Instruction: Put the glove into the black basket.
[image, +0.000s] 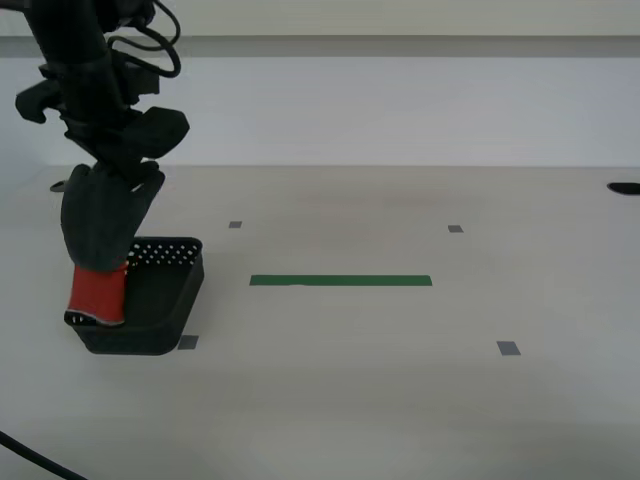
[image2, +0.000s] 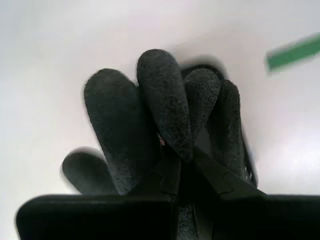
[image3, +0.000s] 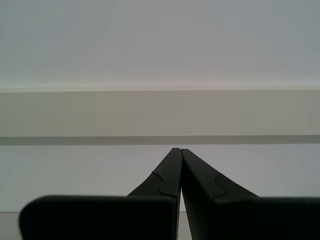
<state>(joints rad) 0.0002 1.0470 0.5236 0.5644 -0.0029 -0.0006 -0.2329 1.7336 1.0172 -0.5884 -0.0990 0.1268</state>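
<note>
Now | glove (image: 100, 225) pinched in my second gripper (image2: 177, 150) jaws | above black basket (image: 170, 300)

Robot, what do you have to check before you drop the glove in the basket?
1. Grip: my second gripper is shut on the glove, fingers uppermost: ok.
2. Red cuff hangs lowest, down at the black basket: ok.
3. Whether the cuff touches the basket floor: cannot tell.
4. Glove fully inside: not ok, most of it hangs above the rim.
5. My first gripper is shut, holds nothing and faces a bare wall: ok.
6. The green tape strip lies apart from the basket: ok.
</note>
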